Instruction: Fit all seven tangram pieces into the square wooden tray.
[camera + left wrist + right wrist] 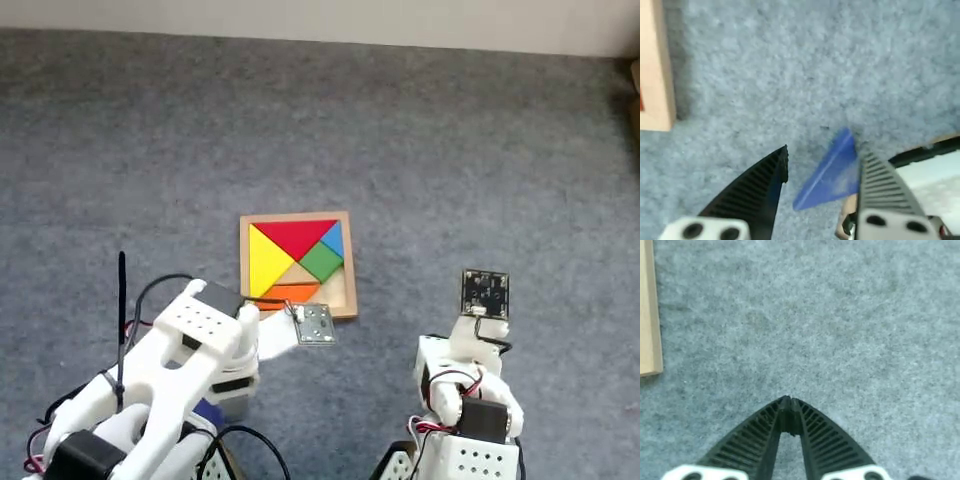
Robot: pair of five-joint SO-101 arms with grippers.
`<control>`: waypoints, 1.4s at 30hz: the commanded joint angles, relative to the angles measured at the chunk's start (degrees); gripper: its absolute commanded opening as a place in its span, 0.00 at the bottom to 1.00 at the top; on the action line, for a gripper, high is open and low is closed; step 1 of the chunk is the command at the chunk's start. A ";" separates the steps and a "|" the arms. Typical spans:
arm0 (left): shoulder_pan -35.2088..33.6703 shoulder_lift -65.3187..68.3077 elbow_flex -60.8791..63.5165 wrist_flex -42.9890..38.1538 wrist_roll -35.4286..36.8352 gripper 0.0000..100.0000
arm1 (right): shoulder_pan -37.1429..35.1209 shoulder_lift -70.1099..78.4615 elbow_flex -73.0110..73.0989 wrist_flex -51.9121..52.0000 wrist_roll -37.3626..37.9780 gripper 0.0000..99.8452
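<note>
The square wooden tray [296, 215] lies mid-table and holds a red triangle [298, 237], a yellow triangle [265, 262], a small blue triangle [334, 240], a green square [322, 262] and an orange piece [292, 292]. A corner of the tray [655, 75] also shows in the left wrist view. My left gripper [825, 150] is open low over the carpet, straddling a loose blue triangle [832, 172] that leans against one finger [880, 180]. Beside the tray's edge [647, 315], my right gripper [790, 402] is shut with nothing in it.
Grey carpet covers the whole table. The left arm [190, 370] stands at the front left, close to the tray's near corner. The right arm [465, 400] stands at the front right. Open carpet lies behind and to both sides of the tray.
</note>
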State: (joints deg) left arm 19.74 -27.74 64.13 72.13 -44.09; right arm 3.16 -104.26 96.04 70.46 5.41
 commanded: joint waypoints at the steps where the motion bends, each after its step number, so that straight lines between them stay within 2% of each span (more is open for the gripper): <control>1: -1.80 -1.01 1.71 -5.63 -0.44 0.14 | 0.57 -0.66 3.91 -1.27 0.44 0.01; 4: -6.99 -1.10 1.54 -12.48 -0.44 0.12 | 0.57 -0.66 3.91 -1.27 0.44 0.01; 7: -13.23 -1.10 -2.51 -15.91 -0.18 0.12 | 0.57 -0.66 3.91 -1.27 0.44 0.01; 12: -22.64 -1.19 -13.67 -15.21 0.97 0.12 | 0.57 -0.66 3.91 -1.27 0.44 0.01; 15: -25.45 -1.19 -20.35 -8.44 3.25 0.12 | 0.57 -0.66 3.91 -1.27 0.44 0.01; 17: -25.36 -1.10 -23.78 -0.35 3.16 0.14 | 0.57 -0.66 3.91 -1.27 0.44 0.01; 20: -25.27 -1.10 -26.42 10.55 3.43 0.24 | 0.57 -0.66 3.91 -1.27 0.53 0.01; 24: -25.10 -1.10 -25.19 14.77 3.34 0.27 | 0.57 -0.66 3.91 -1.27 0.53 0.01; 31: -22.46 -1.10 -12.00 10.64 3.08 0.27 | 0.57 -0.66 3.91 -1.27 0.53 0.01; 37: -20.70 -1.10 -0.57 -0.26 3.08 0.27 | 0.57 -0.66 3.91 -1.27 0.53 0.01; 42: -20.79 -1.10 0.57 -1.23 3.08 0.27 | 0.57 -0.66 3.91 -1.27 0.53 0.01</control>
State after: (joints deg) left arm -2.24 -27.74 64.31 71.52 -41.19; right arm 3.16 -104.26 96.04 70.46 5.41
